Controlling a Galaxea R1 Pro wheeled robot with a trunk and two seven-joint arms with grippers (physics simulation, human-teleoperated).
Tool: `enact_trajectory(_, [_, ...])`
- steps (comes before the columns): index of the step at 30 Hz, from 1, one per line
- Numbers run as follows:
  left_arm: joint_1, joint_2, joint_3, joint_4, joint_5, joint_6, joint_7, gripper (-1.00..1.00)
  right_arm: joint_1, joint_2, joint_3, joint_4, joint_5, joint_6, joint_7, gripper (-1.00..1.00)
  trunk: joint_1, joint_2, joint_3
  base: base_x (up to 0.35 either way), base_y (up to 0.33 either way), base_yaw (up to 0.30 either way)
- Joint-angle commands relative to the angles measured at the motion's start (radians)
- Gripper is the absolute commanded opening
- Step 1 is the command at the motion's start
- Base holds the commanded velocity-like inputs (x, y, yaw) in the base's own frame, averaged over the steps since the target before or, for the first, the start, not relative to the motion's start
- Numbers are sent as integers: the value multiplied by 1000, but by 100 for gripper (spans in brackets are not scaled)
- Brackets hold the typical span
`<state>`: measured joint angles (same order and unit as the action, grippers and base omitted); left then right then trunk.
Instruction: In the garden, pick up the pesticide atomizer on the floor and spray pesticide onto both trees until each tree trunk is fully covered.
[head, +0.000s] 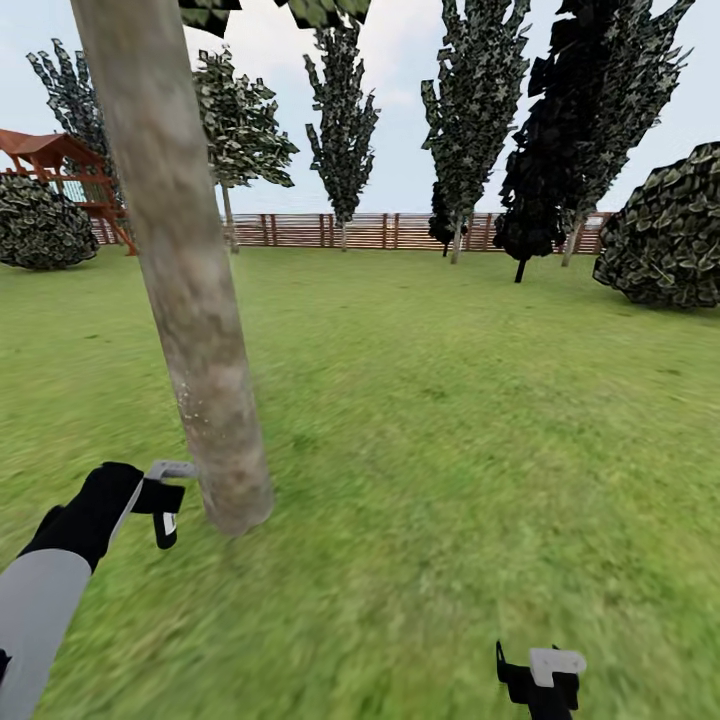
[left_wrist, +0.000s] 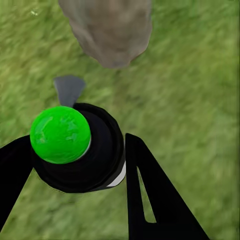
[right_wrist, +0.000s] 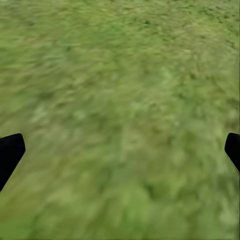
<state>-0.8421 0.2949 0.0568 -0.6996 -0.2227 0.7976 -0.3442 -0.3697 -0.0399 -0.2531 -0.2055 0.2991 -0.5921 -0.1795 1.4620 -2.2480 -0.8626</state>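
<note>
Black fingers of left gripper clamp pesticide atomizer, green round cap on top, grey nozzle aimed at base of tree trunk. Atomizer contents not visible. Head view: left gripper just beside trunk low down, faint white specks on bark. Right gripper spread wide, holding nothing, over grass; it sits low in head view. Beyond: lawn, wooden fence, dark conifers, shrub, red play structure.
</note>
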Motion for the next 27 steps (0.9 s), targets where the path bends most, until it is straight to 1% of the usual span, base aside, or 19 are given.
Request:
enact_trajectory(1, [0,0,-1,7,1,-1,14,-100,0,0,0,0,0,0,0,100,0,0,0,230,-203,81])
enact_trajectory(3, [0,0,-1,32,4,-4,47,-100,0,0,0,0,0,0,0,100,0,0,0,228,-202,191])
enact_trajectory(5, [0,-1,-1,45,6,-5,57,-100,0,0,0,0,0,0,0,100,0,0,0,221,-202,248])
enact_trajectory(10, [0,-3,0,51,8,-6,64,-100,0,0,0,0,0,-1,0,100,0,0,0,173,-185,272])
enact_trajectory(13, [30,-2,2,51,8,-13,66,-100,0,0,0,0,0,-2,0,100,0,0,0,22,-26,93])
enact_trajectory(15, [41,-2,2,56,7,-34,66,-100,0,0,0,0,0,-2,0,100,0,0,0,6,-7,26])
enact_trajectory(17, [70,-5,1,78,10,-93,74,-100,0,0,0,0,0,-1,0,100,0,0,0,2,-2,6])
enact_trajectory(19, [76,-27,1,77,12,-112,89,-100,0,0,0,0,1,-1,0,100,0,0,0,0,0,2])
enact_trajectory(22, [79,-115,-2,73,4,-122,100,-100,0,0,0,0,0,-1,0,100,0,0,0,0,0,0])
enact_trajectory(23, [79,-129,-1,73,3,-123,101,-100,0,1,0,0,1,0,0,100,0,0,0,0,0,0])
enact_trajectory(25, [80,-132,1,73,2,-123,101,-100,0,0,0,0,1,0,0,100,0,0,0,0,0,0])
enact_trajectory(26, [80,-123,2,72,2,-123,102,-100,0,0,0,0,0,0,0,100,0,0,0,0,0,0])
enact_trajectory(27, [80,-101,2,72,2,-123,104,-100,0,0,0,0,1,0,0,100,0,0,0,0,0,0])
